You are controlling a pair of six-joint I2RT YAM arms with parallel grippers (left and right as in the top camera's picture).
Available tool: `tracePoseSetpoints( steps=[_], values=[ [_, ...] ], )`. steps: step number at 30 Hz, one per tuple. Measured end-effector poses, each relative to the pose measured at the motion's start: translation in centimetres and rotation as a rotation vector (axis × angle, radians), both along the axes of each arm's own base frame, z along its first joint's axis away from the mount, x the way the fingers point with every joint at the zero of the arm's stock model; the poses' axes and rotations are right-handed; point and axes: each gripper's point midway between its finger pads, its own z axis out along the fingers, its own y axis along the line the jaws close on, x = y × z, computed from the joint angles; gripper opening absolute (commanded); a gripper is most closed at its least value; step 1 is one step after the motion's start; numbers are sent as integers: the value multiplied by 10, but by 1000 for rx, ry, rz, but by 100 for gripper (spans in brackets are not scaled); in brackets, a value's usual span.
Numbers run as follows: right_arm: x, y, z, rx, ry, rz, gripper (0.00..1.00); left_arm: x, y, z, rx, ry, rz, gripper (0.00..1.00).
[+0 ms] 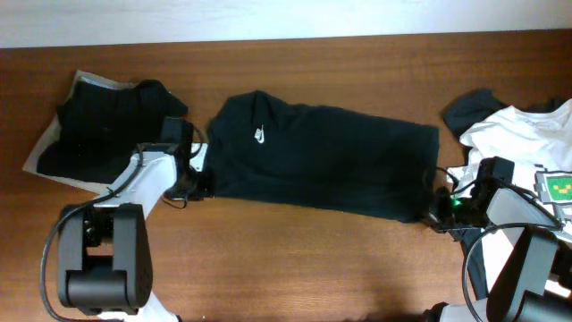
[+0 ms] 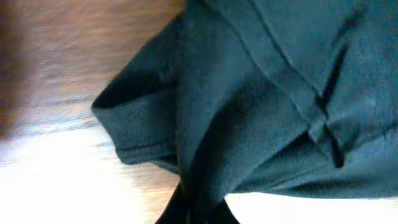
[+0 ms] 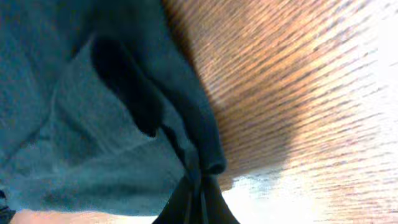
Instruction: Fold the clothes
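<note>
A black T-shirt with a small white swoosh logo lies folded lengthwise across the middle of the wooden table. My left gripper is shut on its near left corner; in the left wrist view the fabric runs down between the fingers. My right gripper is shut on the shirt's near right corner; the right wrist view shows the hem pinched between the fingers.
A folded black garment lies on a beige one at the far left. A pile of white and black clothes sits at the far right. A green-and-white tag lies by the right arm.
</note>
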Motion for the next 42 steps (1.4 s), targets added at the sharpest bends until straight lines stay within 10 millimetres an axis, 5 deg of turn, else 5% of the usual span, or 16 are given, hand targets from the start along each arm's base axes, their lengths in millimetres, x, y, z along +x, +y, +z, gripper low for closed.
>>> tracePoseSetpoints(
  steps=[6,7,8,10,15,17,19,21,24,28,30,36,42],
  values=[
    [-53,12,16,46,263,51,4,-35,25,29,30,112,63,0],
    [-59,12,19,44,292,63,4,-45,28,38,46,131,65,6],
    [-64,11,20,38,313,72,38,-49,29,42,53,140,64,25],
    [-69,9,19,21,334,90,50,-63,31,47,68,185,64,62],
    [-39,-11,36,-57,257,97,55,-79,38,54,100,256,68,70],
    [0,-29,63,-117,144,89,58,-60,35,75,84,201,71,68],
    [31,-42,82,-165,36,84,59,3,11,97,-47,-42,41,58],
    [52,-45,93,-167,-56,79,59,62,-32,123,-158,-304,-74,57],
    [61,-41,97,-139,-104,81,61,97,-97,117,-252,-421,-228,57],
    [64,-39,98,-126,-120,82,62,106,-122,31,-265,-307,-273,56],
    [65,-38,98,-124,-125,82,62,107,-121,10,-250,-284,-277,45],
    [75,-43,101,-146,-169,81,62,119,-111,5,-171,-322,-289,0],
    [94,-51,101,-182,-240,79,59,120,-110,25,-158,-261,-289,0]
  ],
)
